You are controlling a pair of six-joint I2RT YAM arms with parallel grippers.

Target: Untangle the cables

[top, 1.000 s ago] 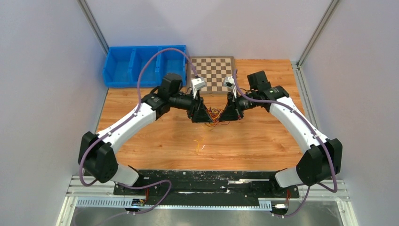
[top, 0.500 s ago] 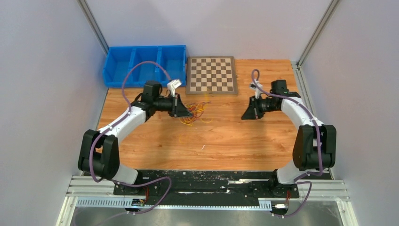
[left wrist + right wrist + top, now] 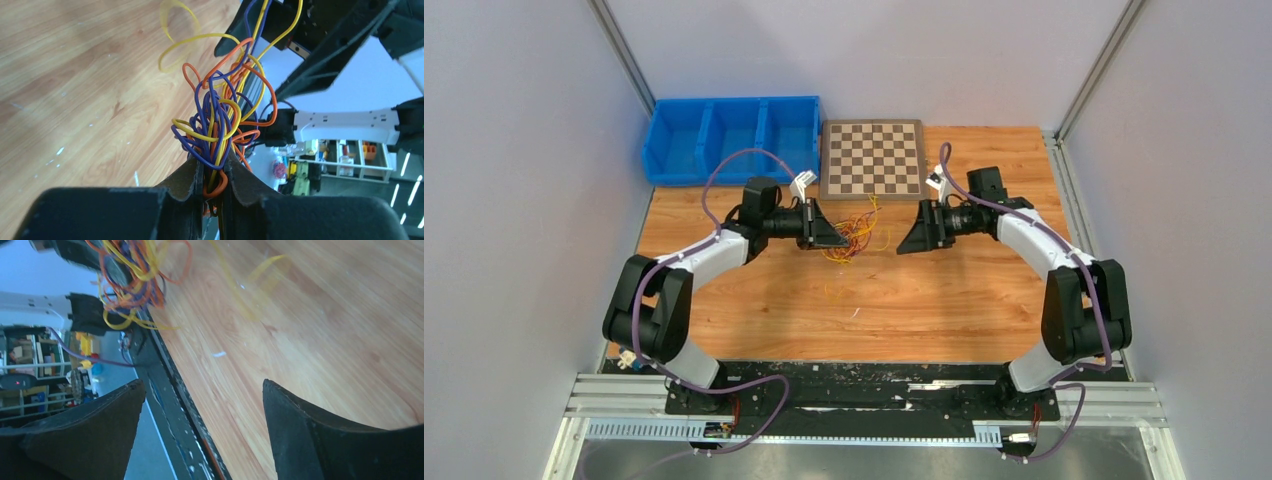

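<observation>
The cables [image 3: 220,115] hang as 1 tangled bundle of yellow, orange and blue-purple strands near the middle of the table [image 3: 964,290], at 6 o'clock from the chessboard [image 3: 872,160]. The left gripper [image 3: 214,170] sits at 9 o'clock of the bundle. Its 2 black fingers [image 3: 187,177] are pressed together on the base of the tangle, with several strands pinched in the narrow slit between them. In the left wrist view, loops fan out from that pinch, and 1 wide yellow loop reaches farthest, over the bare wood.

The right gripper [image 3: 202,385] is at 3 o'clock of the bundle, near it but apart from it. Its fingers stand wide, with only wood and the table edge between them, and nothing is held. In the right wrist view the tangle shows at 11 o'clock, beyond the fingertips. A blurred yellow strand trails from it across the wood toward 1 o'clock.

In the top view, a thin yellow strand [image 3: 836,293] hangs down at 6 o'clock from the bundle. A smaller pale piece [image 3: 856,312] lies just beside it toward 5 o'clock.

The blue bin [image 3: 679,145], with 3 compartments, sits in the 11 o'clock corner of the table, at 9 o'clock of the chessboard and just beside it.
</observation>
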